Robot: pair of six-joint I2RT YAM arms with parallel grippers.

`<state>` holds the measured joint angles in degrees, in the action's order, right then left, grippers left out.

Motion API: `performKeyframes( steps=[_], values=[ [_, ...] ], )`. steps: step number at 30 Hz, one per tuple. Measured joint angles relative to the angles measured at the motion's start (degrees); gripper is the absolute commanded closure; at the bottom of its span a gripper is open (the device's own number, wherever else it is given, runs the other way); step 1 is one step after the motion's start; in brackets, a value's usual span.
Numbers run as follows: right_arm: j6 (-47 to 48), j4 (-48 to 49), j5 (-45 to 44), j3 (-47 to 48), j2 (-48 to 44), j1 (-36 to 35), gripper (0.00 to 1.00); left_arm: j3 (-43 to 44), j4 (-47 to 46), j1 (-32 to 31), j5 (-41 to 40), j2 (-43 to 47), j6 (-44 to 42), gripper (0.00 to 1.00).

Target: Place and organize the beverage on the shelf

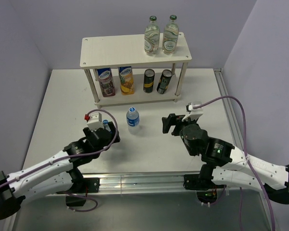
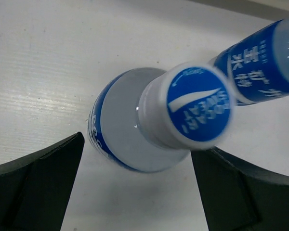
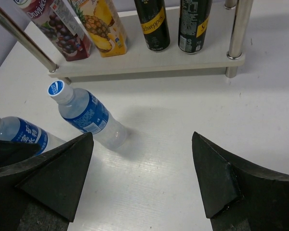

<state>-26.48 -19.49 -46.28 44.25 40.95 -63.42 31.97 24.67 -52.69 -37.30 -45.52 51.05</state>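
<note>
My left gripper (image 2: 137, 154) spread around a clear blue-labelled plastic bottle (image 2: 125, 130), nearly hidden from above, twin bottle (image 1: 132, 117) just right, right gripper (image 3: 142, 139) spread, empty.

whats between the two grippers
One upright blue-labelled bottle stands between the left gripper and right gripper, clearest in the top view.

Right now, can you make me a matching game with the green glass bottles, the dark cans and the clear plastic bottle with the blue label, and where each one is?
Things:
1. green-tinted glass bottles
2. dark cans
3. clear blue-labelled plastic bottle

Places:
A. white table
B. top board of the pale cream shelf
C. lower board

Pairs: 1-B, 2-C, 3-A
</note>
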Motion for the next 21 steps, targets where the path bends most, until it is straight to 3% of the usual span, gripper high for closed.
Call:
performKeyframes(
  steps=[5,10,12,13,14,15,16,17,18,21],
  values=[
    [-0.15,0.07,0.00,-0.98,-0.22,0.02,0.10,-5.64,-7.69,-1.14,-3.23,-6.05,0.37,0.01],
    [-0.74,0.11,0.02,-2.21,-0.22,0.00,0.10,-5.90,-11.72,-2.69,-9.22,-9.64,0.85,0.01],
    [-0.96,0.07,0.04,-2.75,-0.22,0.00,0.10,-5.66,-13.40,-2.82,-10.91,-10.71,0.59,0.16],
    [-0.98,0.09,0.04,-2.99,-0.20,0.00,0.10,-5.42,-14.36,-2.82,-11.74,-11.56,0.33,0.32],
    [-1.05,0.07,0.04,-3.23,-0.20,0.02,0.10,-5.11,-15.41,-2.82,-12.48,-12.72,-0.11,0.41],
    [-1.11,0.02,0.04,-3.41,-0.20,0.02,0.10,-4.74,-16.02,-2.89,-13.86,-13.81,-0.98,0.54],
    [-1.16,-0.04,0.02,-3.45,-0.20,0.00,0.10,-4.44,-16.87,-2.91,-14.43,-14.91,-1.57,0.78],
    [-1.16,-0.09,0.02,-3.45,-0.20,0.00,0.10,-3.93,-17.46,-2.91,-15.15,-15.87,-2.10,0.89],
    [-1.16,-0.09,0.00,-3.45,-0.24,0.02,0.10,-3.65,-17.64,-2.91,-15.39,-16.41,-2.34,0.97],
    [-1.14,-0.31,-0.11,-3.45,-0.50,0.00,0.10,-2.27,-16.72,-2.91,-14.93,-17.53,-3.50,1.00]
  ],
)
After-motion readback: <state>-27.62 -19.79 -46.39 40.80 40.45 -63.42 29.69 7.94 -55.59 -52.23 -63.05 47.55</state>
